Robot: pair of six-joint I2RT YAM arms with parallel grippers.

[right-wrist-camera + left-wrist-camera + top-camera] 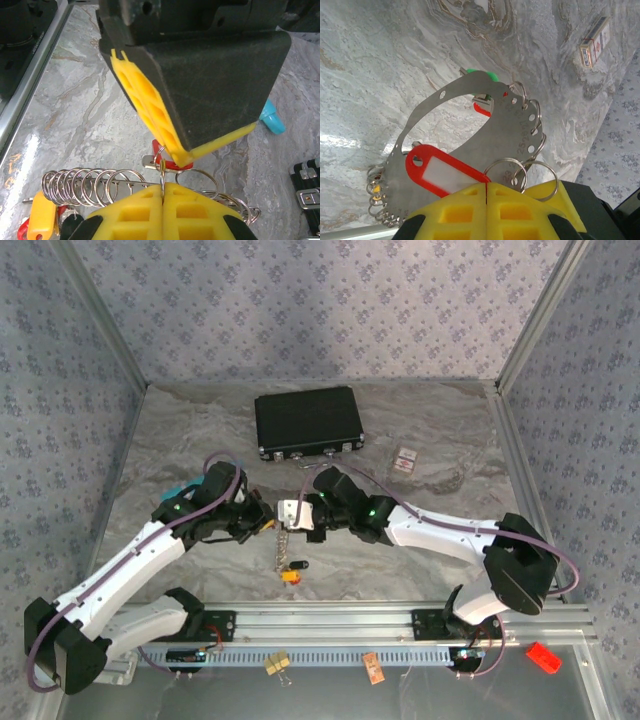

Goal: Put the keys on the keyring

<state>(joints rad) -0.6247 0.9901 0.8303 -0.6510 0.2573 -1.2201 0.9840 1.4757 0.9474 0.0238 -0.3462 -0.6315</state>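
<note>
The keyring [507, 127] is a pale grey metal crescent hung with several split rings, held above the table between both arms [290, 510]. My left gripper [486, 184] is shut on a red key tag [440, 172] lying against the crescent. My right gripper [163, 185] is shut on one split ring [162, 167] just below the left gripper's yellow finger [150, 115]. A green key head [490, 76] peeks from behind the crescent. An orange key tag [42, 220] hangs at its end. The row of split rings leads to red and yellow key tags above the table.
A black case [307, 422] lies at the back centre. A small red-and-white card [404, 461] sits to its right. A teal pen [178, 490] lies by the left arm. On the near ledge past the rail [400, 620] are a yellow binder clip [277, 665] and a red piece [543, 656].
</note>
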